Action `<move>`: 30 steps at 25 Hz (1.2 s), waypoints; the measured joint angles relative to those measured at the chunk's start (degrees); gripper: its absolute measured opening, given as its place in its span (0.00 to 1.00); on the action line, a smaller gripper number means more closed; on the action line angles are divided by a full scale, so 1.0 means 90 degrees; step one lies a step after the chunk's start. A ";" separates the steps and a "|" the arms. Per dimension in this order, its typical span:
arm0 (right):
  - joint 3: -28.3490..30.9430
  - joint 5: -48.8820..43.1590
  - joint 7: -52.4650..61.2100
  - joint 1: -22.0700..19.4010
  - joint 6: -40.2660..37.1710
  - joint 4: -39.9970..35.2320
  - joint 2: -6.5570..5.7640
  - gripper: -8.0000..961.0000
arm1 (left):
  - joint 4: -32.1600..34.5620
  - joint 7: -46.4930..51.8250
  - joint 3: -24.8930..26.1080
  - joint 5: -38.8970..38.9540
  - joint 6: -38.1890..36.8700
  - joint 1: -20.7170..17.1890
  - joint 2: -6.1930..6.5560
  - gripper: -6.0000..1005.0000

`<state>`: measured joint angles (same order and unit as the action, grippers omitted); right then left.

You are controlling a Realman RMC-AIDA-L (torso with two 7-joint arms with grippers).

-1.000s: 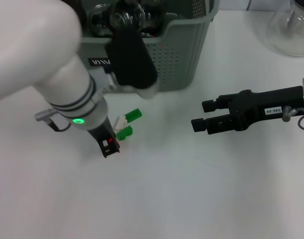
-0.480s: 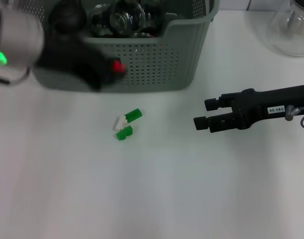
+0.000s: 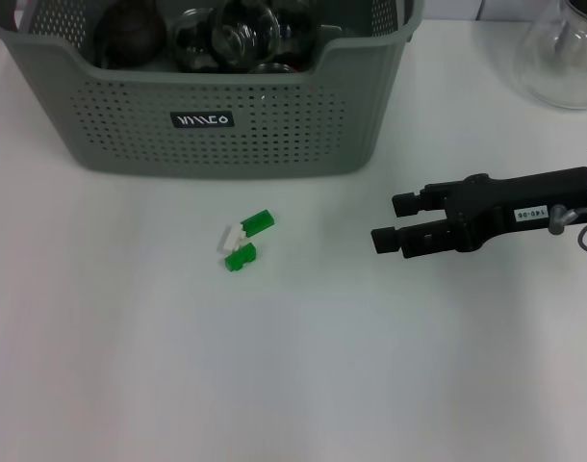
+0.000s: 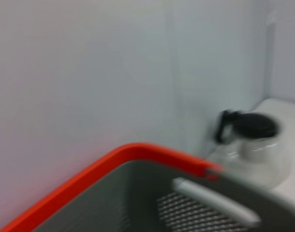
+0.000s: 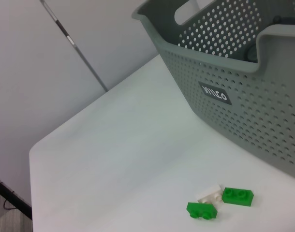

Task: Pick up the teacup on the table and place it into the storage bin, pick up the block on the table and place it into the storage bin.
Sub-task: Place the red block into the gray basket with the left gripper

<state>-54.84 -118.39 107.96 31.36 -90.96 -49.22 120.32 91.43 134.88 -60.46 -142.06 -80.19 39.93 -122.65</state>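
One open right hand (image 3: 382,221) hovers over white table (image 3: 303,385), grasping nothing.

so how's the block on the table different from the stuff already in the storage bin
The block is small, opaque and green and white, made of joined brick pieces; the glassware in the storage bin is rounded and mostly clear or dark. The block lies out on the bare table, in front of the bin and apart from it; the glassware sits inside, behind the perforated wall. Neither is held: the right gripper hovers open off to the side of the block.
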 joint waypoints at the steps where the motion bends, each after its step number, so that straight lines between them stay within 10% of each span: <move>1: 0.0000 0.0000 0.0001 0.0005 -0.0002 0.0000 0.0000 0.89 | -0.0334 0.0000 -0.0007 -0.0177 0.0218 0.0151 0.0031 0.20; 9: -0.0026 0.0005 -0.0039 0.0041 -0.0083 -0.0020 -0.0021 0.89 | -0.1785 -0.0004 -0.0041 -0.0518 0.0936 0.0898 0.0172 0.20; 30: 0.0000 0.0010 -0.0316 0.0019 -0.0161 -0.0010 -0.0049 0.89 | -0.3286 0.0668 -0.0453 -0.2357 0.2492 0.1496 -0.0164 0.20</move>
<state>-54.84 -118.30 105.12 31.53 -92.41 -49.31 119.88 61.86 140.89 -64.54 -163.27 -57.76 53.39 -124.13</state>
